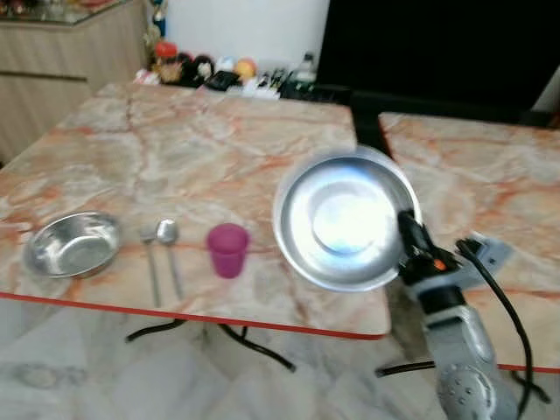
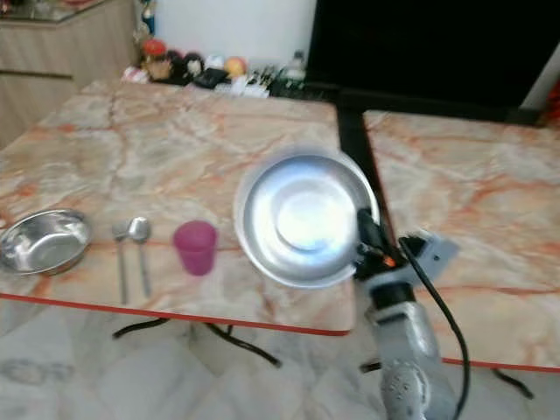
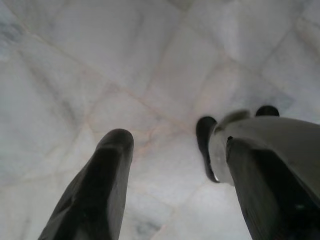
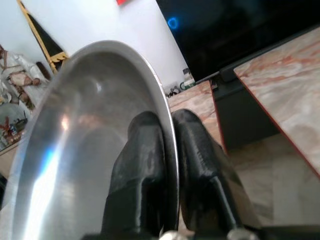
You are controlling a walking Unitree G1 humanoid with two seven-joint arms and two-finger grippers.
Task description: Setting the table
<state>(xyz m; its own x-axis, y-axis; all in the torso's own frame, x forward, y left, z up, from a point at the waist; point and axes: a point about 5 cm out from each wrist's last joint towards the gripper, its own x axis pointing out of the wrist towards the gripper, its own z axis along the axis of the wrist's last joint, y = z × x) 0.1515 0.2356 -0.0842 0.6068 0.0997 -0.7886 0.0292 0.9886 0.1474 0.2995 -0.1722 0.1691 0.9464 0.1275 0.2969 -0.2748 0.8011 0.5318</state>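
Left eye view: marble-patterned table (image 1: 192, 157) with a red front edge, a second table (image 1: 472, 175) of the same kind to its right, dark gap between them. Steel plate (image 1: 346, 217) is held above the near right corner of the first table, tilted so its shiny face turns up toward the camera, blurred. Steel bowl (image 1: 72, 245) sits near the front left edge. Purple cup (image 1: 227, 249) stands upright between the bowl and the plate, with a spoon (image 1: 168, 254) and a second utensil (image 1: 150, 262), probably a fork, lying side by side just left of it. Small clutter along the far edge, too blurred to name.

Right gripper (image 4: 167, 150): fingers clamped on the plate rim, one finger inside the dish, one behind it; the rim runs between them in the right wrist view. The plate thus stands out from the gripper toward the robot's left and away from it.

Left gripper (image 3: 170, 165): spread apart, holding nothing, pointed down at pale floor tiles; arm idle.

Handling judgement: thin stamped steel, so light, stiff, not fragile, but smooth and slippery. A rim pinch at one point leaves the plate free to pivot or slide; slow moves advised. Best hold is the rim, as taken. Likely placement is the bare stretch right of the cup.
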